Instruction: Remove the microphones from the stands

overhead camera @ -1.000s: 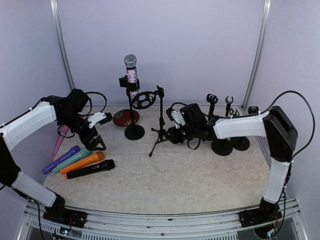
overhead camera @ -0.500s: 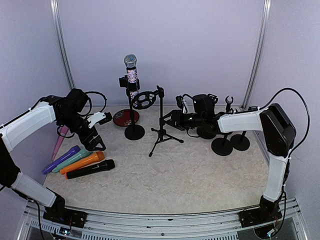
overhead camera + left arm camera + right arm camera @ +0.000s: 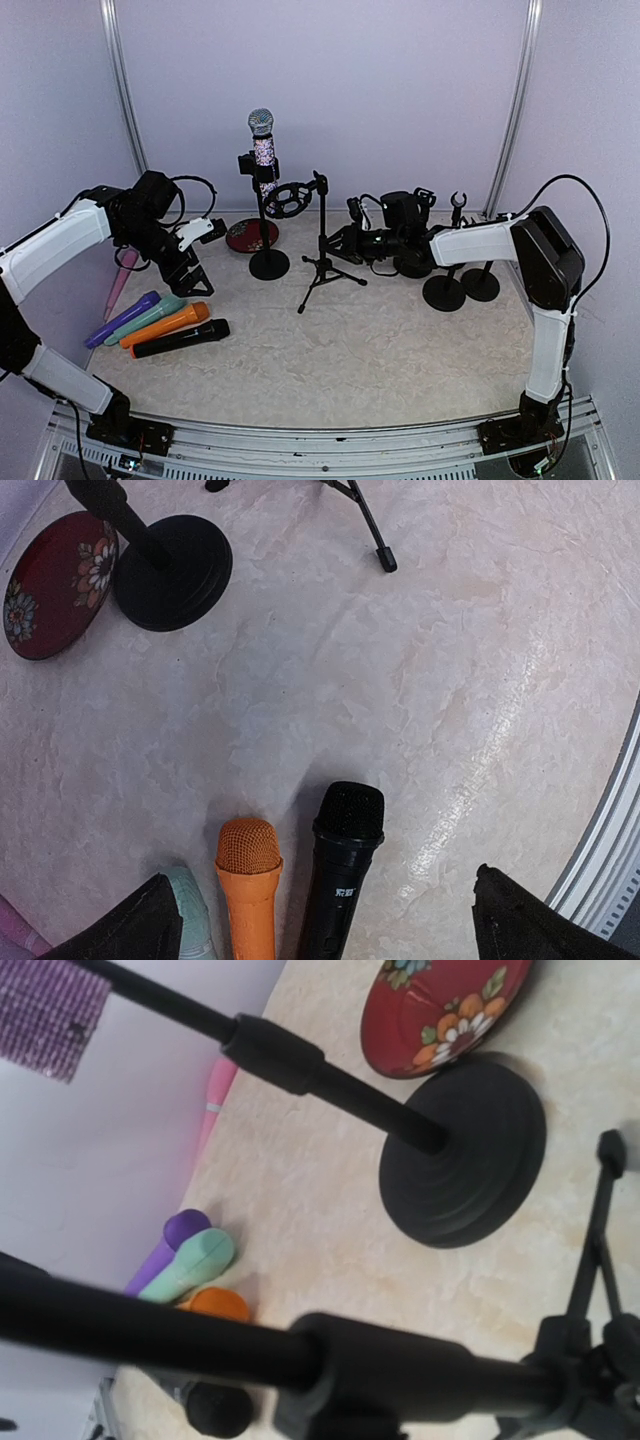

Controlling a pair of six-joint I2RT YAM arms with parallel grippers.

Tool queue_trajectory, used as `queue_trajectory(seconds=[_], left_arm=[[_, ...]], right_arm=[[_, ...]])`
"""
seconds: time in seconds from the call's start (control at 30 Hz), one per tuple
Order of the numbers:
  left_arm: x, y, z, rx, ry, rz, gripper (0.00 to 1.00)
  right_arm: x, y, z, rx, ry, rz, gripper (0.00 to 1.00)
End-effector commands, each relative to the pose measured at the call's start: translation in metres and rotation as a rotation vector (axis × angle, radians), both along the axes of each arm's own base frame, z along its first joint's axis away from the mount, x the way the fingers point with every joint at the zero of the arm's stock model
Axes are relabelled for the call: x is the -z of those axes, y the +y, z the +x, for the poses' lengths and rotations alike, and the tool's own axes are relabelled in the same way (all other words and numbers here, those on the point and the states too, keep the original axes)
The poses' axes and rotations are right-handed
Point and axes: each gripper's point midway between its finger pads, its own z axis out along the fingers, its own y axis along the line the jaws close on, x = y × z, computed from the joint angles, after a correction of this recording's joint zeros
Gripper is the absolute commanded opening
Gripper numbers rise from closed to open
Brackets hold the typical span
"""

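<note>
The microphone, silver-headed with a sparkly pink body, stands upright in the clip of a round-based stand at the back. Its body shows at the top left of the right wrist view, above the stand's pole. My left gripper is open and empty, hovering over the heads of the microphones lying on the table, left of and in front of the stand. My right gripper sits close against the tripod stand. Its fingers are just right of the tripod pole.
Purple, teal, orange and black microphones lie in a row at the left. A pink one lies by the wall. A red flowered plate sits behind the stand. Empty round-based stands are at the right.
My right gripper moved back and up beside the tripod stand. My left gripper shifted slightly back.
</note>
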Motion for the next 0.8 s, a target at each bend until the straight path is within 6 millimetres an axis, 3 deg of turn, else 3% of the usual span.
queue_trajectory(seconds=[0.0, 0.17, 0.33, 0.57, 0.77], left_arm=[[-0.006, -0.013, 0.004, 0.026, -0.010, -0.017, 0.99], [-0.008, -0.022, 0.010, 0.038, -0.028, -0.018, 0.99], [-0.012, -0.045, 0.026, 0.058, -0.054, -0.035, 0.99], [-0.032, -0.085, 0.053, 0.087, -0.055, -0.098, 0.97], [-0.044, -0.110, 0.061, 0.126, -0.046, -0.147, 0.96]], right_arm=[[-0.010, 0.003, 0.010, 0.013, -0.043, -0.007, 0.20], [-0.007, -0.001, 0.009, 0.035, -0.054, -0.044, 0.07], [-0.006, -0.002, 0.007, 0.037, -0.072, -0.073, 0.00], [-0.009, -0.004, 0.008, 0.043, -0.130, -0.151, 0.00], [-0.001, -0.006, 0.004, 0.039, -0.194, -0.283, 0.00]])
